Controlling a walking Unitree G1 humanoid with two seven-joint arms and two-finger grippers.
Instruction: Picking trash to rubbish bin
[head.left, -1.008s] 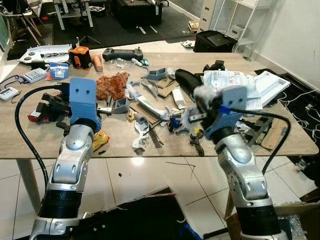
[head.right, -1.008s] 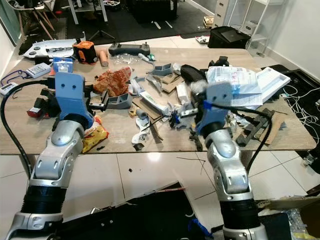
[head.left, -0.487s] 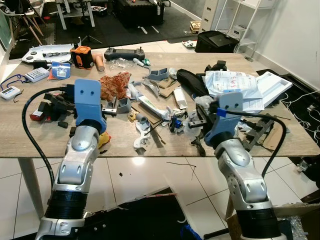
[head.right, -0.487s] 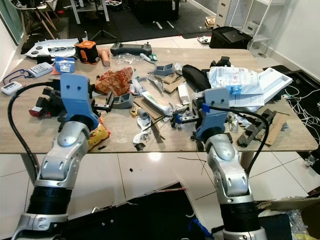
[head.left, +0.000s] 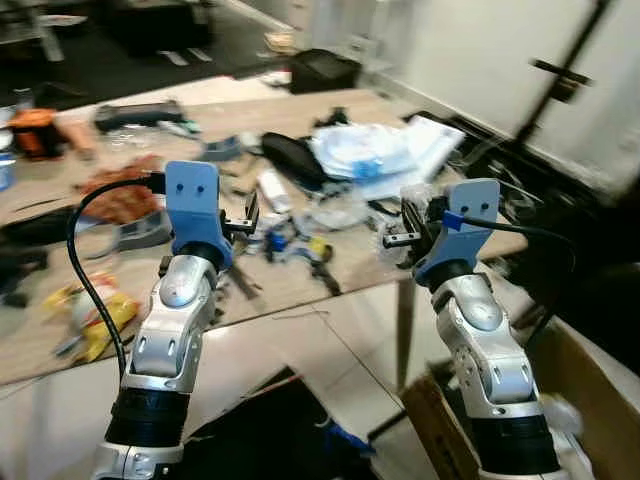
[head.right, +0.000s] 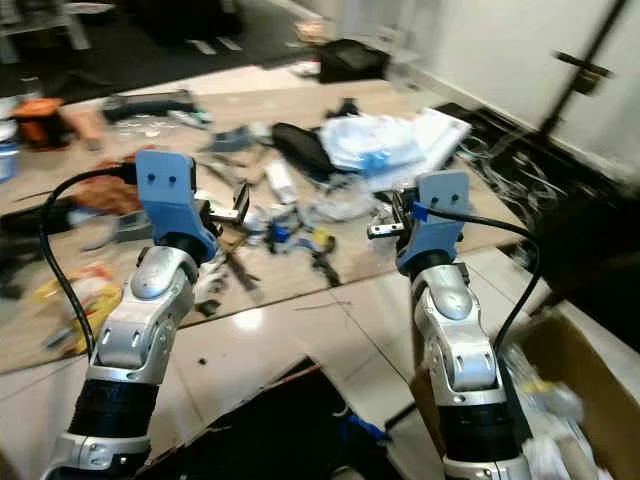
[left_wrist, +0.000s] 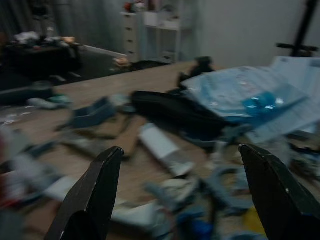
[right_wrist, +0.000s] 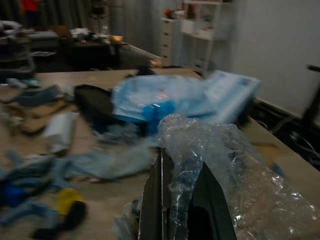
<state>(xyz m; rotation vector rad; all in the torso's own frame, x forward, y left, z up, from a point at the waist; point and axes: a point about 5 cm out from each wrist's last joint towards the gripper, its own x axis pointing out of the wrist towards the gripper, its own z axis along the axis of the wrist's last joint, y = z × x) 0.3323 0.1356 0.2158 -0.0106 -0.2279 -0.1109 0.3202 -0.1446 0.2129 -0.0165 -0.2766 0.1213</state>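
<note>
Fingers of the right gripper (right_wrist: 182, 215) are pressed together on a wad of clear crinkled plastic wrap (right_wrist: 220, 160), which bulges up and around them; the gripper is held above the near edge of the wooden counter (head.left: 300, 285). Left gripper (left_wrist: 187, 190) has its fingers spread wide with nothing between them, raised over the litter on the counter. Behind lie a black pouch (left_wrist: 175, 112) and a pile of pale blue plastic bags (head.left: 375, 150); a yellow wrapper (head.left: 95, 310) lies at the near left edge of the counter. An open cardboard box (head.right: 585, 400) stands on the tiled floor (head.left: 340, 340) by the robot's right side. The head views are blurred.
</note>
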